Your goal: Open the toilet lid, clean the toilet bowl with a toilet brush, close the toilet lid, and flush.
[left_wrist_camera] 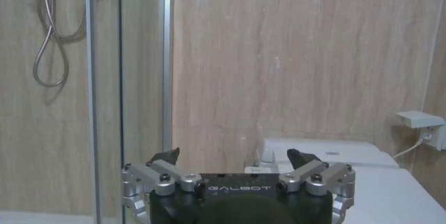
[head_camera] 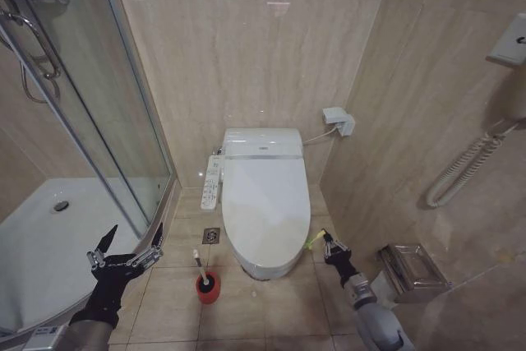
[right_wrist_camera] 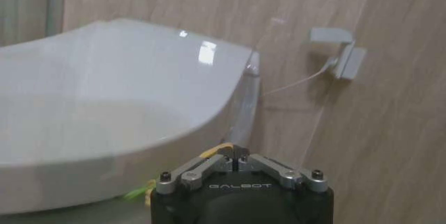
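The toilet lid [head_camera: 265,203] is down, flat over the toilet bowl [head_camera: 265,267], which sits against the back wall between the shower tray [head_camera: 49,244] and the tiled side wall. Below the lid's right edge, near the front, there's the green-and-yellow band [head_camera: 312,242]. And right there is the right pincer [head_camera: 333,246], low on the floor side of the bowl, its fingers pinched together with the tips at that band; in the right wrist view the right pincer [right_wrist_camera: 235,157] shows its two fingertips meeting, with the yellow-green loop [right_wrist_camera: 150,187] just beside them under the lid's rim. Whether the band is truly caught between the tips, I cannot tell.

Over on the other side, the toilet brush [head_camera: 200,265] stands upright in its red holder [head_camera: 208,288] on the floor tiles, just left of the bowl's front. Beside it, a small floor drain [head_camera: 211,236]. The left pincer [head_camera: 127,246] hovers left of the brush, in front of the glass shower door [head_camera: 123,121], its fingers spread wide and holding nothing; the left wrist view shows the left pincer [left_wrist_camera: 233,157] with both tips well apart. A control panel [head_camera: 212,182] hangs along the bowl's left side.
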Robot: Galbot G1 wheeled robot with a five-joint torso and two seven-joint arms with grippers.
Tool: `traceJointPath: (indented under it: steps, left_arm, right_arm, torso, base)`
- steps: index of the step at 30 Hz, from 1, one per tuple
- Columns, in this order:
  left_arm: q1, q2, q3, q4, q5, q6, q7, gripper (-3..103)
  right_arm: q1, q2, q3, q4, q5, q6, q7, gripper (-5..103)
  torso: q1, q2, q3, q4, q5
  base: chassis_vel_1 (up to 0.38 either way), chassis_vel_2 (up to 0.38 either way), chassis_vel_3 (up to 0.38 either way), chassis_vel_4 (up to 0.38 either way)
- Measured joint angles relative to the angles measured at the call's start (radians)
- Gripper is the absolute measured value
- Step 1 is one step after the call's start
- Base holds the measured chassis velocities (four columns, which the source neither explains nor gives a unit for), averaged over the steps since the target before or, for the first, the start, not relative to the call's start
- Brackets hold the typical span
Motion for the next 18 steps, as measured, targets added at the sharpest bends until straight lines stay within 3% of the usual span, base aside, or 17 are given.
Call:
traceJointPath:
  steps: [18]
  left_arm:
    - [0.0, 0.0, 0.0, 0.0, 0.0, 0.0, 0.0, 100]
  right_arm:
    - [0.046, -0.003, 0.054, 0.13, 0.127, -0.07, 0.028, 1]
  torso:
    - [0.0, 0.0, 0.0, 0.0, -0.0004]
  base:
    - [0.0, 0.0, 0.0, 0.0]
